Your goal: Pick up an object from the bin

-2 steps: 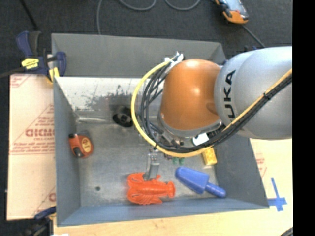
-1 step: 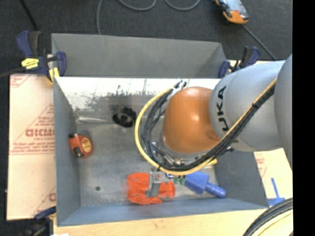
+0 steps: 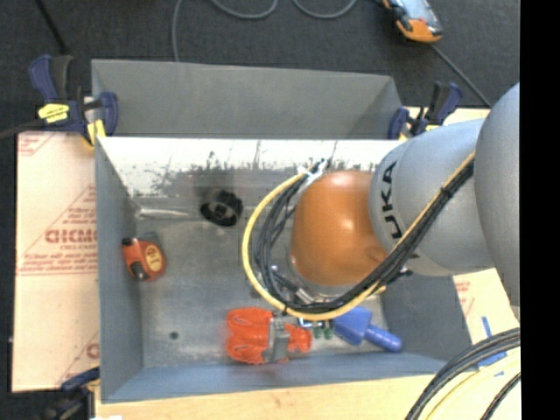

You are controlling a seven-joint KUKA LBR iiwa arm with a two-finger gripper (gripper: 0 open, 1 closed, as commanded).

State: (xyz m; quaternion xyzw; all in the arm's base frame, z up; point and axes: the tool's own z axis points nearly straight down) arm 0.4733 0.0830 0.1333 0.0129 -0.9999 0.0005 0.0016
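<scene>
— Looming nearest, the grey arm (image 3: 455,208) is seen with its orange wrist cover (image 3: 337,230) hung over the bin (image 3: 118,322). Where is the gripper placed?
— At six o'clock: the gripper (image 3: 281,341) is set low on a lumpy orange thing (image 3: 248,335) by the near wall. Whether it is open or closed cannot be told.
— How might that be handled?
— It is judged light and somewhat soft, so a hold across its narrow middle is favoured. A blue piece (image 3: 367,331) lies near at five o'clock and could be nudged.
</scene>
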